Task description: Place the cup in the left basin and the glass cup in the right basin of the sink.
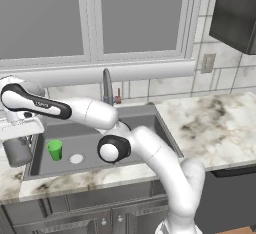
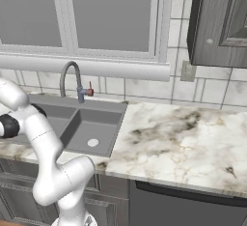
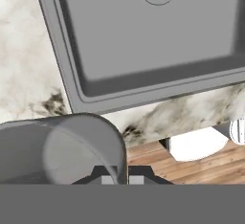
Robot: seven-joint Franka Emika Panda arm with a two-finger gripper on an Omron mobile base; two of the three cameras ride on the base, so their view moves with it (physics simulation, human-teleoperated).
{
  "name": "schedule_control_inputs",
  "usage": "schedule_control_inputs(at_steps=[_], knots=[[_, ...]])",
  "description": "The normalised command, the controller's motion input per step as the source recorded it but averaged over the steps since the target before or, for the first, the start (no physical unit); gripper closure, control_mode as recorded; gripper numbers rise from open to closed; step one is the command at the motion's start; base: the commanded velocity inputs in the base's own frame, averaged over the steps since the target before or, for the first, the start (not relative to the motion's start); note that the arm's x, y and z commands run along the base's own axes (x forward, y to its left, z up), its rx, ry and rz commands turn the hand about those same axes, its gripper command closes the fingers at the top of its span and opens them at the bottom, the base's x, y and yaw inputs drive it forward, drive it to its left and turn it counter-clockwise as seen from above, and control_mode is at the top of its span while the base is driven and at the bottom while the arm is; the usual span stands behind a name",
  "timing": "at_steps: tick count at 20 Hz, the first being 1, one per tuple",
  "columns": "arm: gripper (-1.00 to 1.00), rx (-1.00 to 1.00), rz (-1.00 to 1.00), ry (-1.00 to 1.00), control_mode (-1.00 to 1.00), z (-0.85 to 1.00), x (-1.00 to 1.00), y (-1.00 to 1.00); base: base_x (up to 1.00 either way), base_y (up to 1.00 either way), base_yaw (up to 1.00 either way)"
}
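The glass cup [image 1: 18, 150] hangs off the sink's [image 1: 150, 112] left edge, above the marbled surface [image 1: 215, 123], its wall pinched in the clenched gripper [image 3: 117, 179]. And the green cup [image 1: 55, 149] stands upright in the left basin [image 1: 85, 148], just beside the drain [image 1: 76, 158]. The right basin [image 2: 94, 131] lies beyond the divider.

The sink [image 1: 165, 128] looks matt dark grey, the surface [image 1: 215, 128] polished veined marble. The glass cup [image 1: 17, 150] is dull translucent grey, the cup [image 1: 55, 150] opaque green plastic.
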Motion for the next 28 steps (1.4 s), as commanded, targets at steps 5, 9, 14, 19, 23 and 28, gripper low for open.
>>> schedule_control_inputs(at_steps=[5,9,14,19,23,28], knots=[[1.00,-0.18,0.00,0.00,-1.00,0.29,-0.18,-0.33,0.00,0.00,0.00],[1.00,-0.16,0.00,-0.02,-1.00,0.25,-0.20,-0.37,0.00,0.00,0.00],[1.00,-0.11,0.00,-0.03,-1.00,0.25,-0.20,-0.37,0.00,0.00,0.00],[1.00,-0.06,0.00,-0.07,-1.00,0.23,-0.17,-0.35,0.00,0.00,0.00],[1.00,-0.03,0.00,-0.09,-1.00,0.23,-0.16,-0.36,0.00,0.00,0.00],[1.00,-0.01,0.00,-0.14,-1.00,0.20,-0.16,-0.37,0.00,0.00,0.00]])
